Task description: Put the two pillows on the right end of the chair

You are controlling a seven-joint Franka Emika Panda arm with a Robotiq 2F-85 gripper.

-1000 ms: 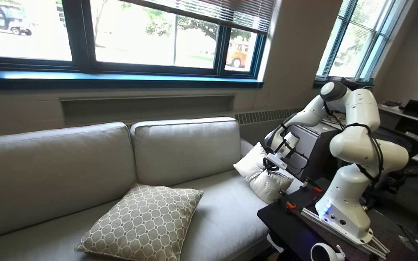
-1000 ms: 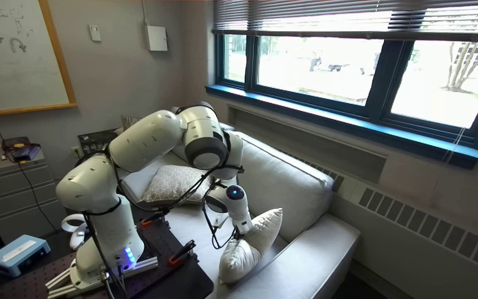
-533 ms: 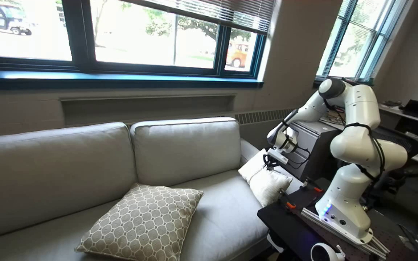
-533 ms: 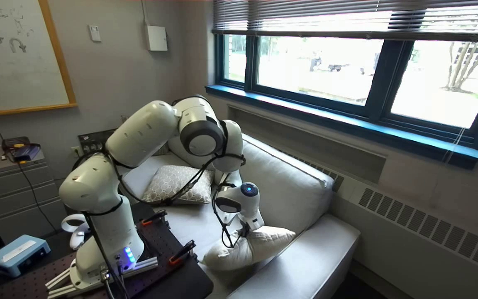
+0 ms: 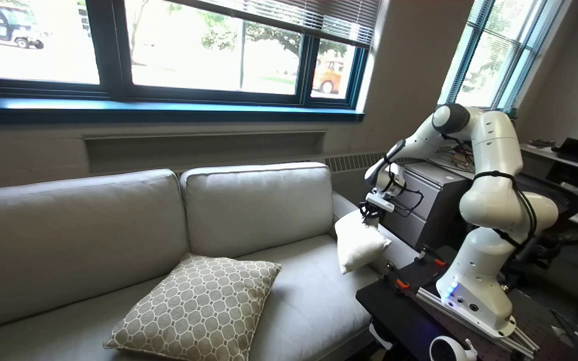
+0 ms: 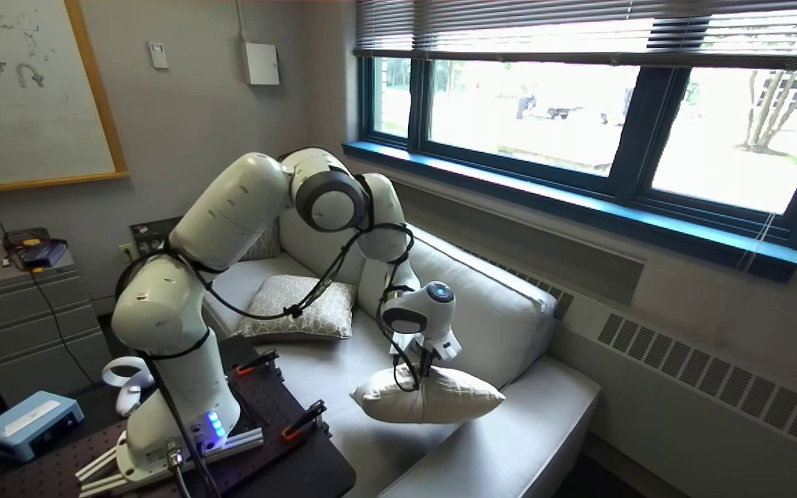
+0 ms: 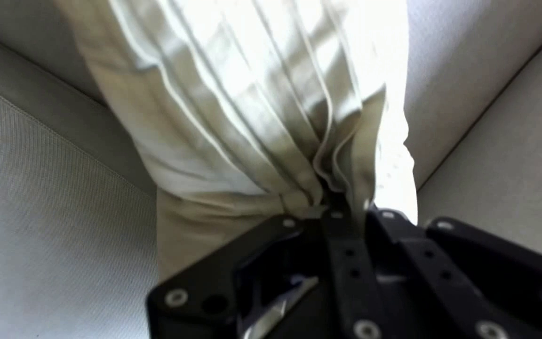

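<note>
The whiteboard scrawl (image 6: 28,72) is illegible, and your gripper's (image 7: 359,214) fingers pinch the white pillow (image 6: 457,398) above the sofa (image 5: 259,205) near its armrest (image 6: 509,432), higher and more level than a second ago, the tan pillow (image 5: 203,301) unmoved on the seat (image 5: 314,296).

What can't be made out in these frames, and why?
Gripper, tips: in the wrist view, mostly hidden by folds of the cream pillow.
Tan pillow, nearest corner: in an exterior view, cut off by bottom edge.
Sofa, far end: in an exterior view, cut off by left edge.
Whiteboard, writing: in an exterior view, too faint.
</note>
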